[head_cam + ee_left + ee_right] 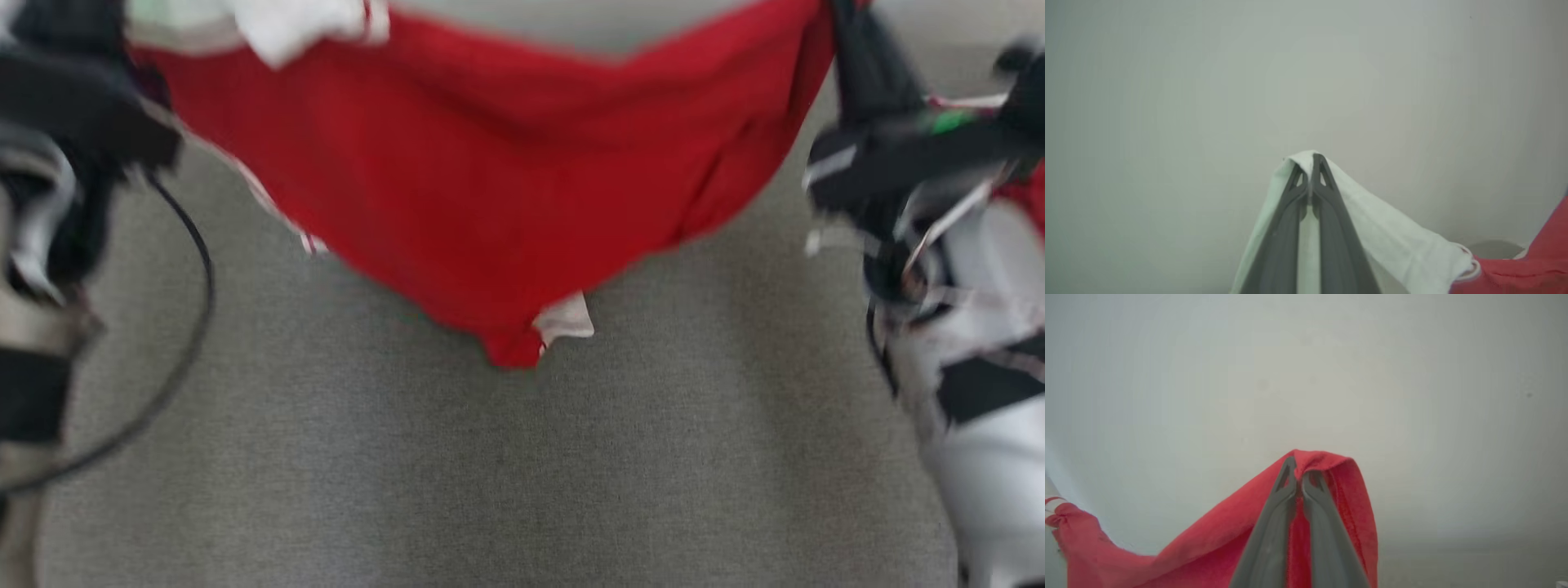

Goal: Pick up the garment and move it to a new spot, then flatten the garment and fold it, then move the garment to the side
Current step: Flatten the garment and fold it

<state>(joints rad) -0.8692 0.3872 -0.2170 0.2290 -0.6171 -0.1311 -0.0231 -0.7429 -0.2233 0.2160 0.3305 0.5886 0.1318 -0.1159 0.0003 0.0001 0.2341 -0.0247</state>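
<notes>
left gripper [1311,161] jaws pinched on white trim of the garment [490,188], right gripper [1299,467] jaws pinched on its red hem (cloth sags between the 2)

Right gripper [1299,478] rises from the bottom centre of the frame, its two dark fingers [1274,522] pressed together on a red garment [1216,539]. Fabric folds over the fingertips and drapes toward the lower left, where a white striped edge [1054,503] shows. Pale, featureless wall [1306,367] occupies the upper frame.
</notes>
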